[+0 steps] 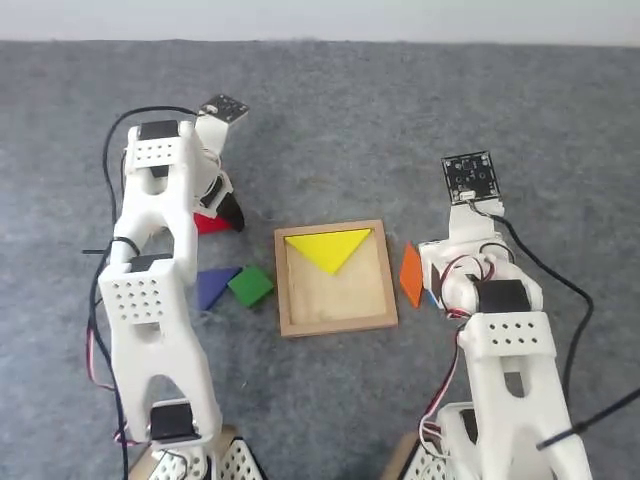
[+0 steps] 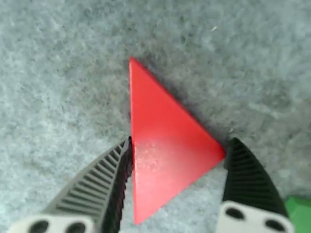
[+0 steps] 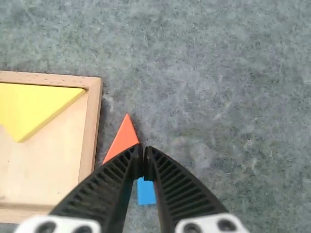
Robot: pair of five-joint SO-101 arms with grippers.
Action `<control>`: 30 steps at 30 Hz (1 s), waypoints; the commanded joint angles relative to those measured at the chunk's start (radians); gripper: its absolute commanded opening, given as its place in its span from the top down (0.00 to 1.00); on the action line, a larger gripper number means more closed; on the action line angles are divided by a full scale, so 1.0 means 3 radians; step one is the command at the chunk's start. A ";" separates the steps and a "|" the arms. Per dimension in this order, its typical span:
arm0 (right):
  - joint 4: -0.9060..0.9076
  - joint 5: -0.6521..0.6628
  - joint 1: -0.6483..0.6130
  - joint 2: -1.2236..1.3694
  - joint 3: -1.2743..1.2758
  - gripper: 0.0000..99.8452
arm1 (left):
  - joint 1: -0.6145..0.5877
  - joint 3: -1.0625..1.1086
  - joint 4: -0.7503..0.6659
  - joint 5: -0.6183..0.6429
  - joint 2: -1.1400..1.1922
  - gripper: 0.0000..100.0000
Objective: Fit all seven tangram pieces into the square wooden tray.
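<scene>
The square wooden tray (image 1: 334,322) lies between the arms, with a yellow triangle (image 1: 328,247) in its far half. The same tray (image 3: 91,131) and yellow triangle (image 3: 34,107) appear in the right wrist view. A red triangle (image 2: 165,145) lies flat on the carpet. My left gripper (image 2: 181,145) is down around it, with one finger against its long edge and the other against a corner. In the high view that gripper (image 1: 215,215) stands left of the tray over the red triangle (image 1: 208,224). My right gripper (image 3: 143,148) is shut and empty above an orange parallelogram (image 3: 122,138) and a small blue piece (image 3: 146,191).
A dark blue piece (image 1: 212,287) and a green square (image 1: 250,285) lie side by side left of the tray; the green square (image 2: 299,213) also shows in the left wrist view. The orange parallelogram (image 1: 410,272) lies just right of the tray. Grey carpet covers the table.
</scene>
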 commanded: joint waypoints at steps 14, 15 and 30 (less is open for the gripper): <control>-0.0084 -0.0031 0.0043 -0.0141 -0.0031 0.99 | 0.0015 -0.0125 0.0056 -0.0056 -0.0051 0.79; -0.0084 -0.0031 0.0043 -0.0141 -0.0031 0.99 | 0.0015 -0.0125 0.0056 -0.0056 -0.0051 0.80; -0.0090 -0.0031 0.0049 -0.0141 -0.0031 0.99 | 0.0138 -0.0141 0.0174 -0.0051 -0.0056 0.87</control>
